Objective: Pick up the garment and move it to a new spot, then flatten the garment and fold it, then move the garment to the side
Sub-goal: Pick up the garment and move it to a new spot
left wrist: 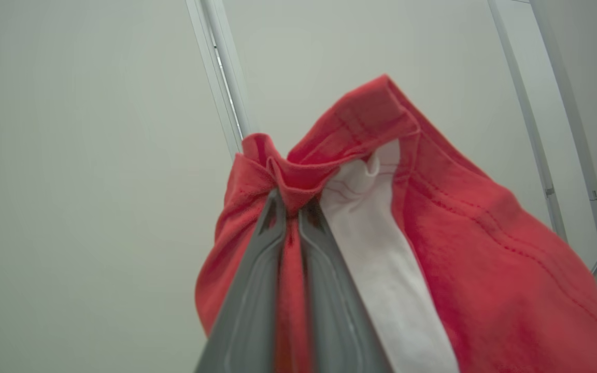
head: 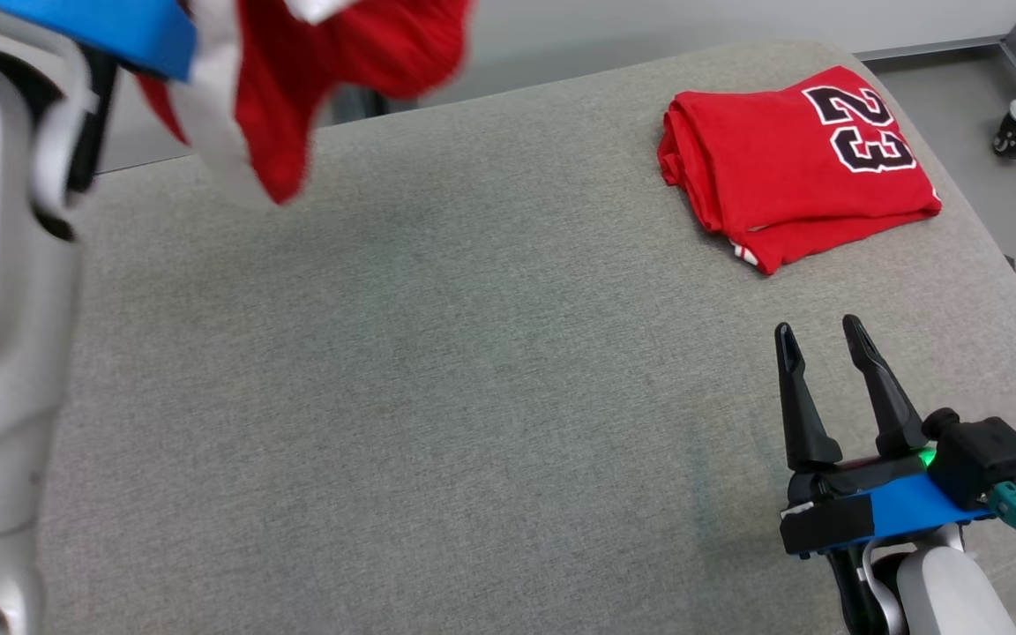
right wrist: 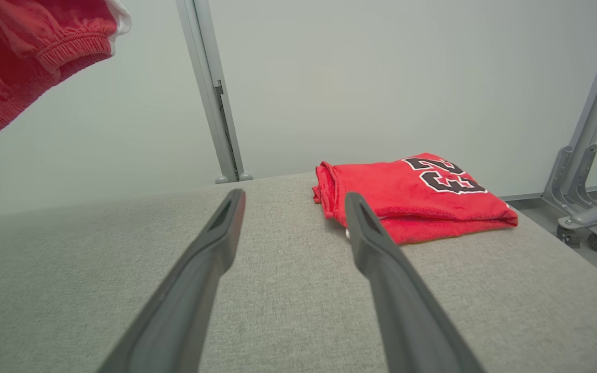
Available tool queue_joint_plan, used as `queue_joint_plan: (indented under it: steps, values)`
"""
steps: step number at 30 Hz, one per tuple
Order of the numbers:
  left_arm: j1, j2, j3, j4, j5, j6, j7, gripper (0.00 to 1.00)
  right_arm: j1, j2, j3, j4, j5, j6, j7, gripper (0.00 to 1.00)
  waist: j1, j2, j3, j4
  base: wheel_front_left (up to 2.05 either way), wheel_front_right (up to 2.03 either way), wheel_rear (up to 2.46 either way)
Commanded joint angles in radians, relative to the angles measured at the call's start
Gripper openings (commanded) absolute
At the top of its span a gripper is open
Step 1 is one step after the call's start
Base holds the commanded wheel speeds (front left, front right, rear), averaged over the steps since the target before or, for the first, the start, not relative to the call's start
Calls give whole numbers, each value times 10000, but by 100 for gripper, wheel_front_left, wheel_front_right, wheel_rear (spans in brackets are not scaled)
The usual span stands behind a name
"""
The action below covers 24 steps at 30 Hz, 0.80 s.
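Clamped by a bunched edge in left gripper point(left wrist: 290, 207): limp, light garment point(left wrist: 485, 269) (shorts, seemingly); right gripper point(head: 817, 324) agape, free for its hanging edge.

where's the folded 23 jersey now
The folded jersey lies in the head view's upper right, on the grey surface near its far right edge, apart from the red garment hanging upper left.

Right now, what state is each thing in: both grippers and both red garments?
held garment: bunched, hanging clear of the table
left gripper: shut on the held garment
right gripper: open, empty, over the table
folded jersey: folded, lying on the table
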Motion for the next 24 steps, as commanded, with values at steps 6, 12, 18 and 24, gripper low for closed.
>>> queue_joint_plan:
  steps: [6, 12, 18, 24]
  values:
    - [1669, -498, -676, -744, -154, 199, 74, 0, -256, 36, 166, 283, 327, 1, -167, 100, 2, 0, 15, -182, 0, 0, 0]
    - [3622, -870, -1142, -589, -375, 442, -234, 0, -355, 29, 258, 415, 392, 1, -206, 100, 2, 0, 40, -6, 0, 0, 0]
    - [5299, -1229, -1623, -2, -573, 575, -708, 0, -424, 32, 280, 413, 325, 1, -210, 100, 2, 0, 32, 210, 0, 0, 0]
    - [6264, -1589, -2314, 513, -567, 459, -996, 0, -317, 28, 268, 462, 286, 1, -211, 100, 2, 0, -67, 409, 0, 0, 0]
